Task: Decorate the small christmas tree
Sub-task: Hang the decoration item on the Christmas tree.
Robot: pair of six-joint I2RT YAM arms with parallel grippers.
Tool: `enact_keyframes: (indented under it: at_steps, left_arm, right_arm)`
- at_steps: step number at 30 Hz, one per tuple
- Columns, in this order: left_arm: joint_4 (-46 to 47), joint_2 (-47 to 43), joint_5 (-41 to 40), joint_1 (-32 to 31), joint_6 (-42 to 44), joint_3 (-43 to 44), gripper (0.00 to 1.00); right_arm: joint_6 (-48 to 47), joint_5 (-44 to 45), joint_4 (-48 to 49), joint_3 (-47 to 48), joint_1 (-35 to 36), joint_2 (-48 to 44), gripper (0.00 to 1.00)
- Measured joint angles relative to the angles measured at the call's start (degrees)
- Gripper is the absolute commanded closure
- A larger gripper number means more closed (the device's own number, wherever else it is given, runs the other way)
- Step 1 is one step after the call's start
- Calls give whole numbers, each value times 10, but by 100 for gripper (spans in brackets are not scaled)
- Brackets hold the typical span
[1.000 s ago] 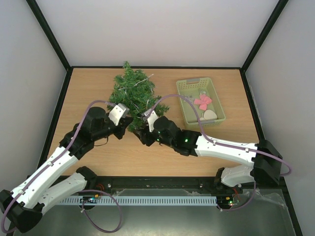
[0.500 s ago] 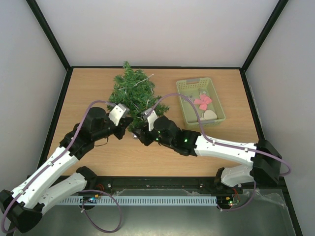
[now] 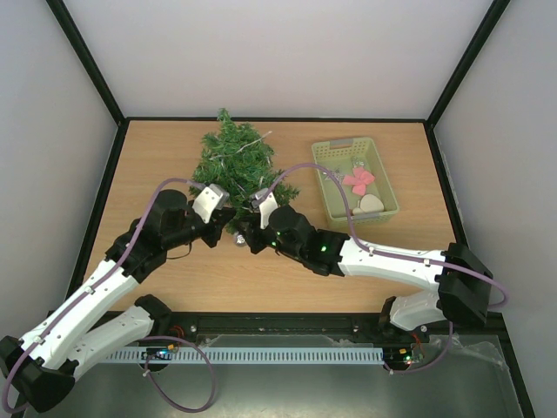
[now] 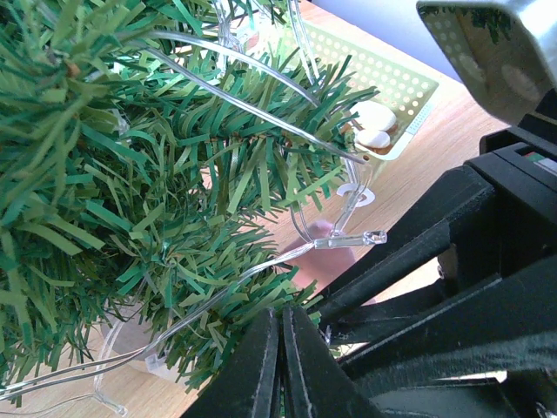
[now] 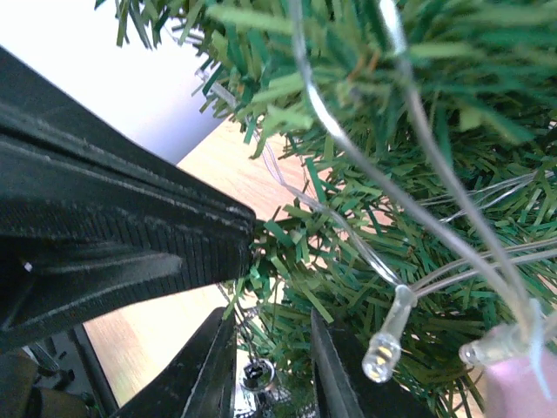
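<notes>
Small christmas tree sits on the table toward 12 o'clock, just left of centre, with a clear light string threaded through its branches. At its 6 o'clock edge, the left gripper has jaws pressed together against the needles. The right gripper alongside has jaws slightly spread near a silver bauble. A pale green basket stands apart at 3 o'clock.

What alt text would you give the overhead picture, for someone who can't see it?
Seen from above, two robot arms reach across a wooden table to the near side of the small christmas tree, the left pincer and right pincer close together there. A pale green basket holding a pink ornament sits to the tree's right.
</notes>
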Motion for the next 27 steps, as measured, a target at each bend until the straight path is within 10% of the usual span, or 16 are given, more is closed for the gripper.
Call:
enact_keyframes:
  at_steps: [27]
  left_arm:
    - [-6, -18, -15, 0, -32, 7, 81]
  right_arm:
    - [0, 39, 38, -4, 0, 13, 96]
